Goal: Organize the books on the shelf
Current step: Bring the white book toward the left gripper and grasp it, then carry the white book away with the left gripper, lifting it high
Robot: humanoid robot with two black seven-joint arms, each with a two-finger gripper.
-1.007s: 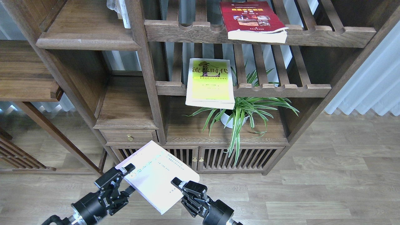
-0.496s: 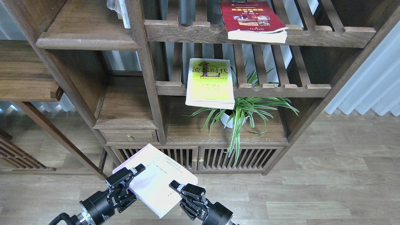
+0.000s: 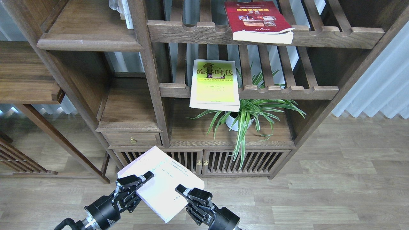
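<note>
Lilac-white book [image 3: 161,182] sits low in the head view between both grippers, tilted like a diamond in front of the cabinet's slatted doors [image 3: 223,163]. Left gripper [image 3: 136,187] is clamped on its left edge, one finger [image 3: 140,179] lying across the cover, the other under the book. Right gripper [image 3: 188,199] is at its lower right edge with one finger [image 3: 182,190] on the cover; whether its fingers are closed on the book I cannot tell. The cover is pale, nearly washed out by light, with faint lines of small dark print; its thick page block shows along the lower left edge. Yellow-green book [image 3: 214,84] with black characters lies flat on the middle slatted rack [image 3: 287,91], overhanging its front rail, above a spider plant [image 3: 252,116]. Dark red book [image 3: 257,20] with a photo lies on the upper slatted rack [image 3: 335,33], also overhanging. Solid shelf [image 3: 89,35] with the rounded moulded edge is at upper left, well apart from all three books
</note>
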